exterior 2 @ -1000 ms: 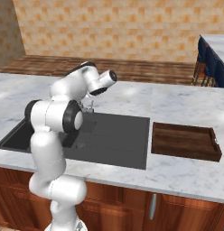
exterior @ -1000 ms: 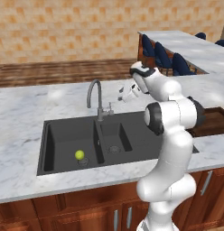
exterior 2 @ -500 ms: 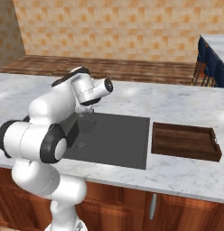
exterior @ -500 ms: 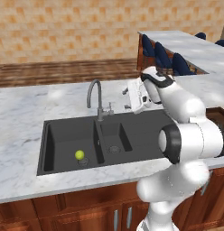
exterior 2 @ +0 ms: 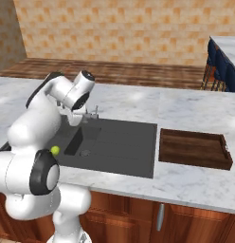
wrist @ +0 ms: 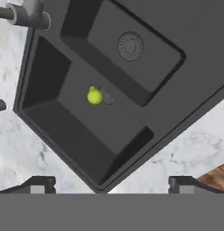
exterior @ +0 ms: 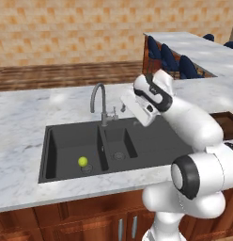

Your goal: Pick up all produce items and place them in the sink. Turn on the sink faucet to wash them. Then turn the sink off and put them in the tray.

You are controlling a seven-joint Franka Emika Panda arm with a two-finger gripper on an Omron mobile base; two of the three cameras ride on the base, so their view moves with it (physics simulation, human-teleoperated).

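The lime (exterior: 82, 161) lies on the floor of the large left bowl of the dark grey sink (exterior: 151, 146), next to the drain. It also shows in the right base view as the lime (exterior 2: 55, 150), and in the hand view as the lime (wrist: 94, 96) in the sink (wrist: 145, 58). The grey gooseneck faucet (exterior: 100, 101) stands behind the divider between the bowls. My gripper (exterior: 124, 100) hovers above the smaller bowl, just right of the faucet. Its fingertips (wrist: 41, 182) stand wide apart, so it is open and empty. The brown wooden tray (exterior 2: 195, 148) sits on the counter right of the sink.
White marble counter (exterior: 24, 122) surrounds the sink. A second counter (exterior: 193, 47) with blue chairs stands at the back right. My own arm (exterior 2: 39, 123) hides the sink's left part in the right base view.
My arm's elbow has swung out to the right and forward, while the hand stayed high beside the faucet and shifted slightly left. The lime has not moved.
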